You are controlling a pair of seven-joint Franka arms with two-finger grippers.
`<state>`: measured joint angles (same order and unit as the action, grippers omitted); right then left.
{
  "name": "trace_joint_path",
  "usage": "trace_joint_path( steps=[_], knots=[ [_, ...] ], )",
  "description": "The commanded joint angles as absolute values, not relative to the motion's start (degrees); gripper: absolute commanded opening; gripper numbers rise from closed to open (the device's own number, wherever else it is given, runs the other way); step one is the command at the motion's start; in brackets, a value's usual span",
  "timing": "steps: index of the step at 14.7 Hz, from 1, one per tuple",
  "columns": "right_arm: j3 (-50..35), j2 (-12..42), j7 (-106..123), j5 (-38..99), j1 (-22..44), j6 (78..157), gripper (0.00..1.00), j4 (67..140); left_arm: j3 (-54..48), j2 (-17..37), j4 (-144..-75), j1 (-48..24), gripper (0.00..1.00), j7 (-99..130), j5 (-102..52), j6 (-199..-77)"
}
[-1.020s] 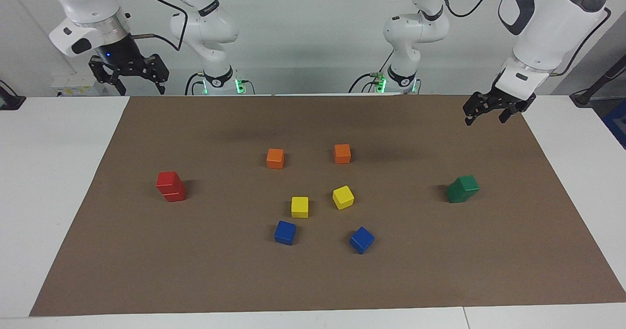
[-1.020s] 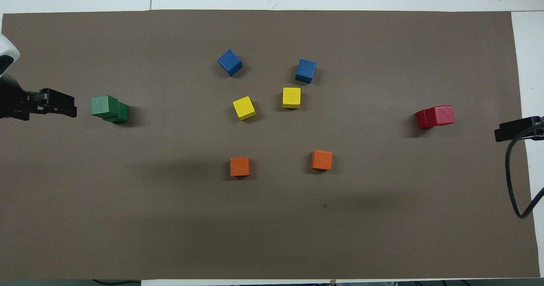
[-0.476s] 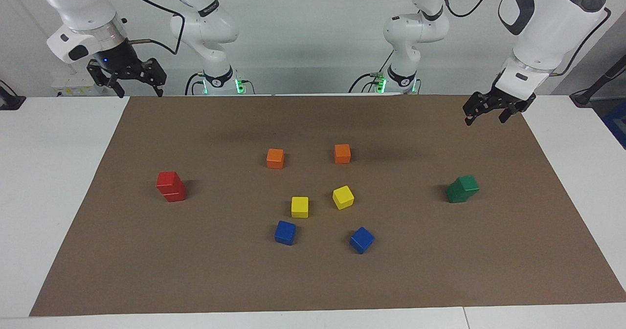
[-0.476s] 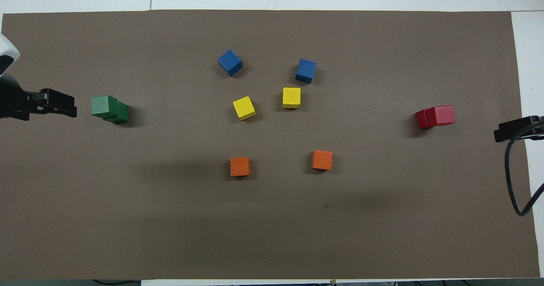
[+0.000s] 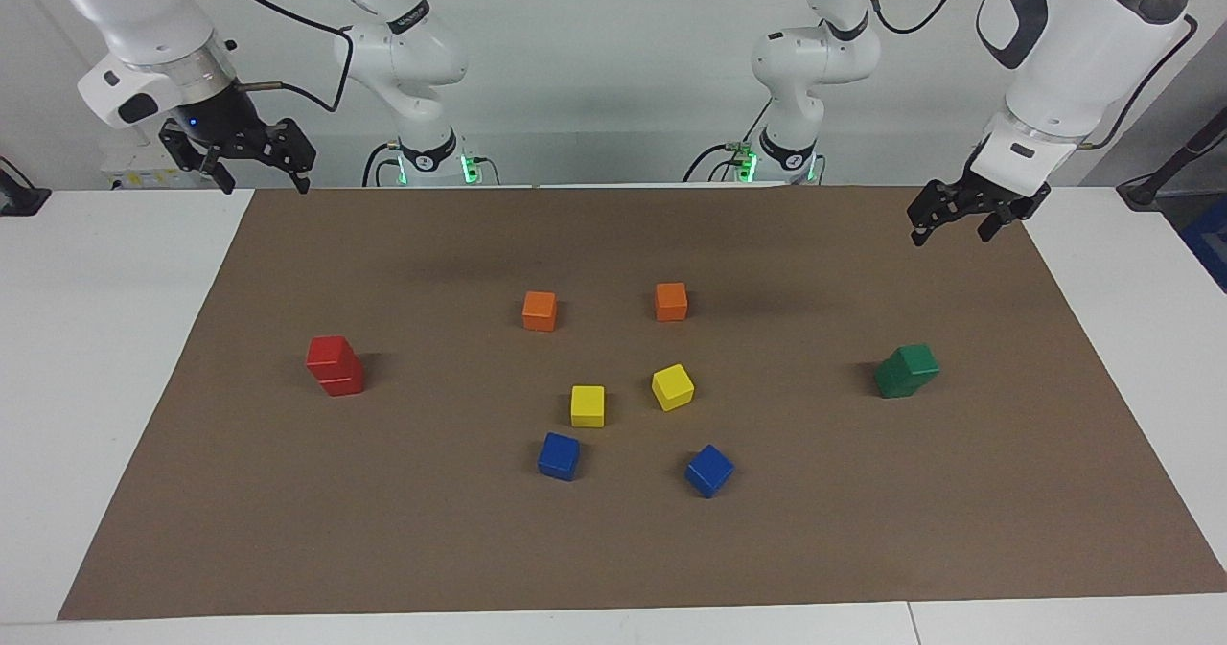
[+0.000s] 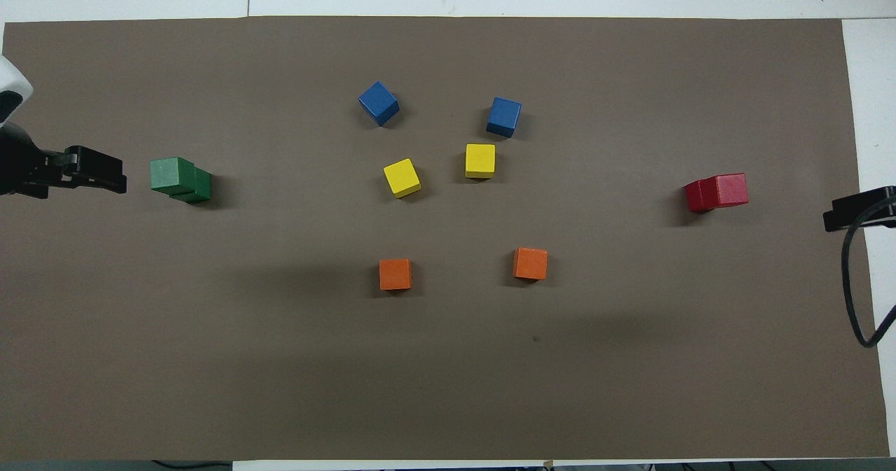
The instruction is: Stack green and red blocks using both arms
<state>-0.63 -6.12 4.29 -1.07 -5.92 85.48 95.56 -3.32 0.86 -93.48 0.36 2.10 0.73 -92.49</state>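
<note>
Two upright stacks, red blocks [image 5: 335, 365] and green blocks [image 5: 907, 370], stand untouched; left pincer [image 5: 956, 226] and right pincer [image 5: 256, 170] hang released.

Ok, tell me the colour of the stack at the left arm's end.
Green stack, two cubes; clearest in the overhead view.

mat [image 5: 479, 549]: brown | table [image 5: 115, 338]: white | stacked blocks: red [image 5: 335, 365], green [image 5: 907, 370] | loose cubes: orange [image 5: 540, 310], yellow [image 5: 588, 405], blue [image 5: 559, 456] | arms [image 5: 1074, 41]: white, dark grey covers

Bright, even overhead light; sharp focus, with short soft shadows beside each cube.
</note>
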Motion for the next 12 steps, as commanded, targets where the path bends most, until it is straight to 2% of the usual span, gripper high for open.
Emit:
trace_joint_path(
  steps=[1,12],
  knots=[
    [-0.70,-5.71,3.25,-0.09,-6.33,84.02,1.00,94.74,-3.34,-0.62,-95.36,0.70,1.00,1.58,0.18,-92.99],
    [-0.70,-5.89,2.29,-0.09,-6.24,84.02,1.00,94.83,-3.34,-0.62,-95.36,0.79,1.00,1.58,0.18,-92.99]
  ],
)
